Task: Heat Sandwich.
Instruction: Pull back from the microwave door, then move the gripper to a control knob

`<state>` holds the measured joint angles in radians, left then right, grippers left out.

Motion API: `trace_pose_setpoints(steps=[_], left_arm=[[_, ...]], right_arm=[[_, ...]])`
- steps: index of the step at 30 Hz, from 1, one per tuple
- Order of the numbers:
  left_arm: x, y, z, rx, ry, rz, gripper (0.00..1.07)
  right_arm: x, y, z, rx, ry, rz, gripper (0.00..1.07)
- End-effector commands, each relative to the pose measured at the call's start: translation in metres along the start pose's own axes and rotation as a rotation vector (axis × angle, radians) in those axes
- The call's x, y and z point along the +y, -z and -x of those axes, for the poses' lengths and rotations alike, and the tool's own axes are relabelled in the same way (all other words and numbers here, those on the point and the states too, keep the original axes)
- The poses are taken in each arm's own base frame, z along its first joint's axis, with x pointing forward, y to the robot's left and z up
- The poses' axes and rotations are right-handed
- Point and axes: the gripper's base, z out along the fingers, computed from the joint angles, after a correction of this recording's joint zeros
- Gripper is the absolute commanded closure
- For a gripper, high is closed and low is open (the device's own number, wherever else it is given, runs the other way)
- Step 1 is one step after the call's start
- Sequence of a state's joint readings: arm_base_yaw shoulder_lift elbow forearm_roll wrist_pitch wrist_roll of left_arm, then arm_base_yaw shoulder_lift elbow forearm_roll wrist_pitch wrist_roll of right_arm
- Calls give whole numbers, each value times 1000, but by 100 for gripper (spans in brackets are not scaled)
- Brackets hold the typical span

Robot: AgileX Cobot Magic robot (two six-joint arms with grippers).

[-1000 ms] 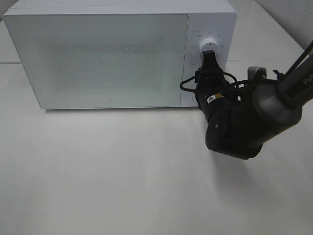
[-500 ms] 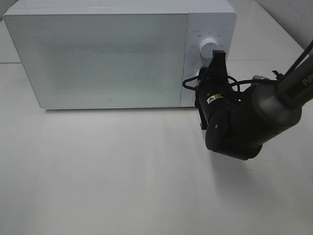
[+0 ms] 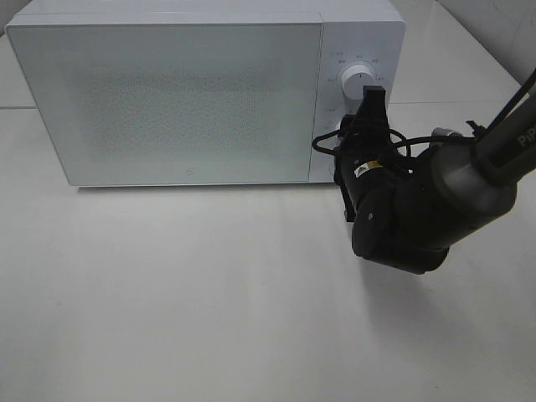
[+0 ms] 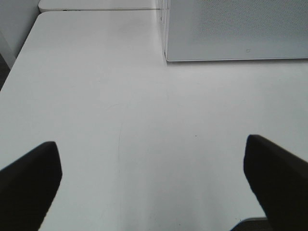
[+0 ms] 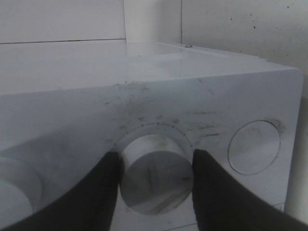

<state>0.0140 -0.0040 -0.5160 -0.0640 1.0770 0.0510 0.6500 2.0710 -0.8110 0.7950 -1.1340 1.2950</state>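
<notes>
Right hand (image 5: 156, 179) is closed on a round white dial (image 5: 155, 171). Two dark fingers (image 5: 91, 192) press its rim at nine and three o'clock, with no gap seen. The dial face is scuffed, with a small dark mark toward four o'clock. Fine tick marks (image 5: 159, 126) arc round it from ten to two. The control panel (image 5: 216, 101) of the white microwave (image 5: 72, 62) is smudged grey about the dial. At three o'clock, past the finger, there is a flat round disc (image 5: 254, 147), apart from the hand. At eight o'clock is part of a second dial (image 5: 17, 187), cut off by the frame edge. A speckled tabletop lies behind.
</notes>
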Motion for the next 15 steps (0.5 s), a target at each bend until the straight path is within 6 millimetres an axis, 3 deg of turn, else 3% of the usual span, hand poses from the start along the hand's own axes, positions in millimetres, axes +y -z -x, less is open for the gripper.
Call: trace_pose_setpoints(steps=[1, 5, 9, 10, 12, 15], left_arm=[[0, 3, -1, -29, 3, 0, 9], [0, 3, -1, -29, 3, 0, 9], [0, 3, -1, -29, 3, 0, 9], [0, 3, -1, -29, 3, 0, 9], [0, 3, -1, -29, 3, 0, 9], [0, 3, -1, -29, 3, 0, 9]], right_arm=[[11, -2, -1, 7, 9, 68, 85], [10, -2, 1, -14, -21, 64, 72], [9, -2, 4, -42, -26, 56, 47], [9, -2, 4, -42, -26, 56, 47], [9, -2, 4, -42, -26, 56, 34], [9, -2, 4, -42, -26, 56, 29]])
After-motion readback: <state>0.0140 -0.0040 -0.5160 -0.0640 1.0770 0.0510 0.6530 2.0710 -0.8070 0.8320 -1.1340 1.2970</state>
